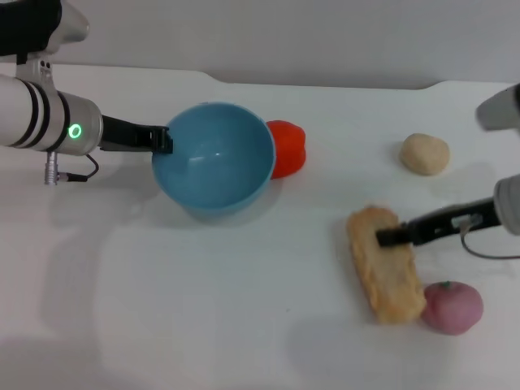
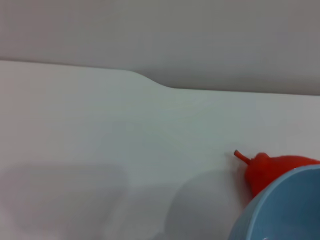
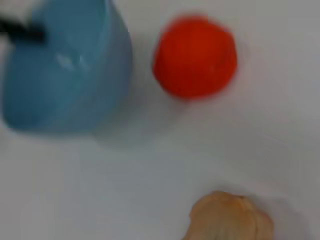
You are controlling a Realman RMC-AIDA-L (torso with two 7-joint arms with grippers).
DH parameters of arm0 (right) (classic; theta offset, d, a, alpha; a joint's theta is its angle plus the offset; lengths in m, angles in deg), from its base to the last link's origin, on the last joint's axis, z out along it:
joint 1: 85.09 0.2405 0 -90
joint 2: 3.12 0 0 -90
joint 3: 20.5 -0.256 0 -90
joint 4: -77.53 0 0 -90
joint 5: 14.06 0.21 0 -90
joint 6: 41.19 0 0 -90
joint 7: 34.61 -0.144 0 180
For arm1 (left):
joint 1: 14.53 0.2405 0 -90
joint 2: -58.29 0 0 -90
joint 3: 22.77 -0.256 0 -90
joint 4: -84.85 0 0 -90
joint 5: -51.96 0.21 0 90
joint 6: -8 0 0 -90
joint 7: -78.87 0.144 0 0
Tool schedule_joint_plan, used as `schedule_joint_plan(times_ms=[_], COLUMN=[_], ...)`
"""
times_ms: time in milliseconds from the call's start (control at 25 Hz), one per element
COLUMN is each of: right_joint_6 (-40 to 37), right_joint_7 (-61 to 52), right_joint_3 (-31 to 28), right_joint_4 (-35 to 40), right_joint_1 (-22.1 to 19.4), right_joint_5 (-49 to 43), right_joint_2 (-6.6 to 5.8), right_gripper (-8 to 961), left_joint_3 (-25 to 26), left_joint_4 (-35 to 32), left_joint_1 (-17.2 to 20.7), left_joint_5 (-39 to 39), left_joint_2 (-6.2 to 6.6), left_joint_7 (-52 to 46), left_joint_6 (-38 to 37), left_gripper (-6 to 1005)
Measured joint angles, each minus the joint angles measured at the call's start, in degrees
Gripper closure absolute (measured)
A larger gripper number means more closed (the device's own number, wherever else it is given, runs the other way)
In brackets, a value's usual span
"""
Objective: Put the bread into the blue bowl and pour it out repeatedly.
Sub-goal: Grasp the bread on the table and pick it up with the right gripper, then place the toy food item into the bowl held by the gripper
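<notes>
The blue bowl (image 1: 215,158) is at the middle left of the table, tilted with its glossy inside facing me. My left gripper (image 1: 165,140) is shut on its left rim. The bowl holds nothing; it also shows in the left wrist view (image 2: 287,210) and the right wrist view (image 3: 65,75). The bread (image 1: 384,264), a long tan loaf, lies flat on the table at the right. My right gripper (image 1: 383,237) reaches in from the right and its tip is over the loaf's upper half. One end of the bread shows in the right wrist view (image 3: 227,220).
A red pepper-like toy (image 1: 286,148) sits right behind the bowl's right side. A small round beige lump (image 1: 424,153) lies at the far right. A pink round toy (image 1: 452,307) touches the bread's near end. The white table's (image 1: 203,309) far edge runs behind the bowl.
</notes>
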State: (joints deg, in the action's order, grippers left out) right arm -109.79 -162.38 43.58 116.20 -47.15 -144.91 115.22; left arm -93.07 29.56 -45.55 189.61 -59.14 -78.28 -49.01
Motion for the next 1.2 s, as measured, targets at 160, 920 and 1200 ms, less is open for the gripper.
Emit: schedule_joint_plan(times_ms=[160, 920, 1200], right_joint_6=[-5.03, 0.03, 5.56], right_joint_7=[7.12, 32.04, 32.04], right_joint_3=[-6.7, -3.61, 6.03], right_joint_4=[2.41, 6.09, 4.56], right_joint_1=[-1.35, 3.87, 4.34], right_joint_5=[7.88, 26.55, 26.63], right_joint_2=[-0.14, 0.43, 0.58], right_gripper=[629, 764, 800], left_joint_3=[-0.29, -6.89, -6.99], left_joint_4=[0.21, 6.49, 6.37], left_joint_1=[-0.23, -5.91, -6.45], left_joint_5=[0.0, -1.15, -1.98], left_joint_2=[-0.05, -0.74, -0.88], left_joint_7=[-0.02, -0.4, -0.38], left_joint_6=[-1.18, -5.32, -4.66], left_gripper=[959, 963, 962])
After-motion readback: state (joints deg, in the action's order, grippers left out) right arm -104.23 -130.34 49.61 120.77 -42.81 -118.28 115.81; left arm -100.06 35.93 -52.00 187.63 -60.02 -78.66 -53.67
